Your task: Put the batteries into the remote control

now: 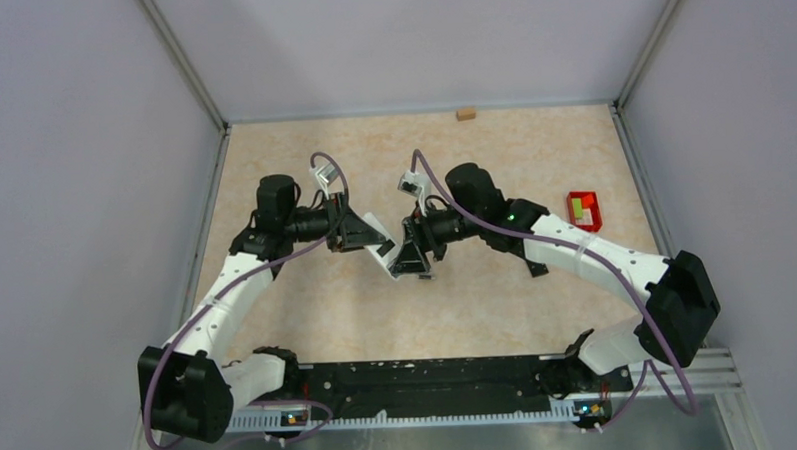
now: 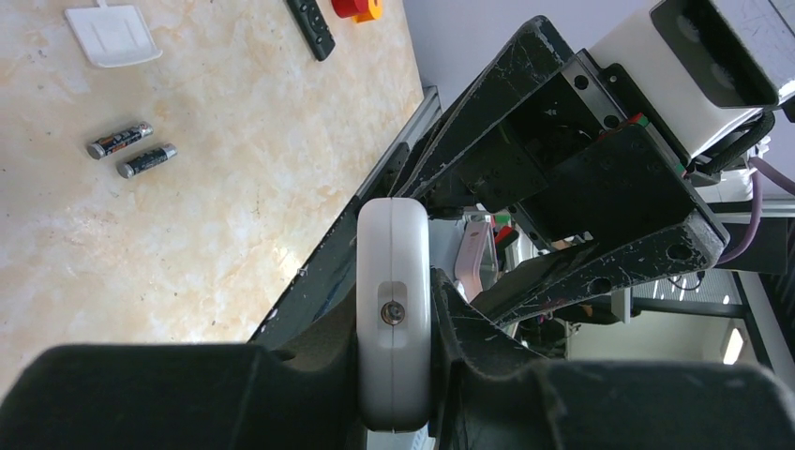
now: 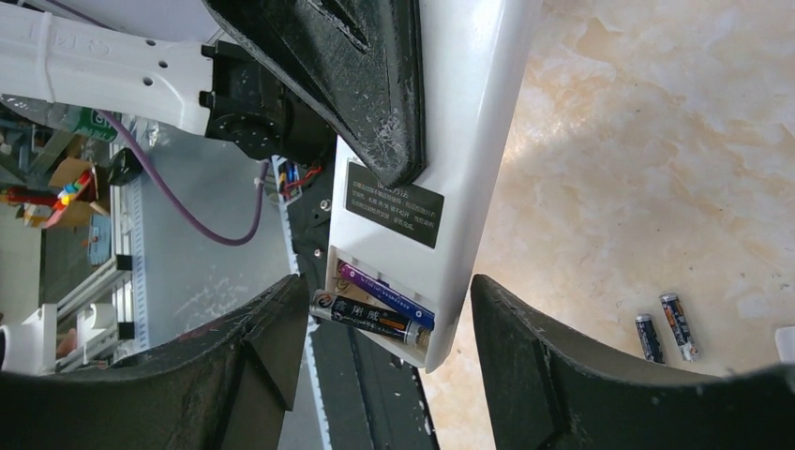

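Note:
My left gripper [image 1: 373,242] is shut on a white remote control [image 1: 386,253], seen edge-on between its fingers in the left wrist view [image 2: 394,281]. In the right wrist view the remote [image 3: 459,141] shows its open battery bay. A purplish battery [image 3: 386,294] lies in the bay. A black battery [image 3: 370,320] lies beside it with one end sticking out. My right gripper [image 3: 386,323] is open, with its fingers either side of the bay end; it also shows in the top view [image 1: 413,265]. Two more batteries [image 2: 131,150] lie loose on the table and also show in the right wrist view [image 3: 664,333].
A white battery cover [image 2: 111,35], a black remote [image 2: 310,26] and a red and orange object [image 2: 356,7] lie on the table. A red box [image 1: 583,211] sits at the right and a small wooden block [image 1: 465,113] at the back wall.

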Motion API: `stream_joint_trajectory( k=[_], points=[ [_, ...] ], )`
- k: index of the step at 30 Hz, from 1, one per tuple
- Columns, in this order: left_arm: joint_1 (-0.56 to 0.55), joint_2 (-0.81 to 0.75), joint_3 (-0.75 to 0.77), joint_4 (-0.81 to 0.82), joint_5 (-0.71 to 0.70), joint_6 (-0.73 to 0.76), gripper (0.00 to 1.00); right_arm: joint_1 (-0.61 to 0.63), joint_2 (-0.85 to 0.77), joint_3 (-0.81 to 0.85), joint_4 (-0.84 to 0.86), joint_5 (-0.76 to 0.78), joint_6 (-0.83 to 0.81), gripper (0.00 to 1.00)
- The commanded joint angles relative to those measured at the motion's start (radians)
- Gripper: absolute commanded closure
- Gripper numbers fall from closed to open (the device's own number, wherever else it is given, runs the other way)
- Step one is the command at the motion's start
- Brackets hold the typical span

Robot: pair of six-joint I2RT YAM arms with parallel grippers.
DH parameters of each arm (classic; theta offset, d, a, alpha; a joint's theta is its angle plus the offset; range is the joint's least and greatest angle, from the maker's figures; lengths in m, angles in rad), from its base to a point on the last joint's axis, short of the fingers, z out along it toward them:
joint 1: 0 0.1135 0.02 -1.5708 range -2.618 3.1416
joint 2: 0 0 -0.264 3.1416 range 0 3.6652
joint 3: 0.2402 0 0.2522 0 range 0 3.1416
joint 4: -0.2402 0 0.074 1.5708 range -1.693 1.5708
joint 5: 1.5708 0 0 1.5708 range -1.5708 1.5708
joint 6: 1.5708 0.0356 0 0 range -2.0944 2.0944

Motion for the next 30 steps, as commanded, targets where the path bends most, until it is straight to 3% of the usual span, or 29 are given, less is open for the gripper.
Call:
stream_joint_trajectory(
  k=[1,11,30],
  points=[
    [-0.002,-0.001,0.043,0.018,0.003,0.001,1.0,0.01,0.001,0.026,0.039,-0.025,-0.023,0.36],
    [-0.002,0.002,0.046,0.011,-0.001,0.006,1.0,0.01,-0.001,0.02,0.051,-0.035,-0.024,0.33],
    [-0.002,0.0,0.058,0.013,-0.006,0.001,1.0,0.01,-0.005,0.004,0.078,-0.036,-0.038,0.56]
  ],
)
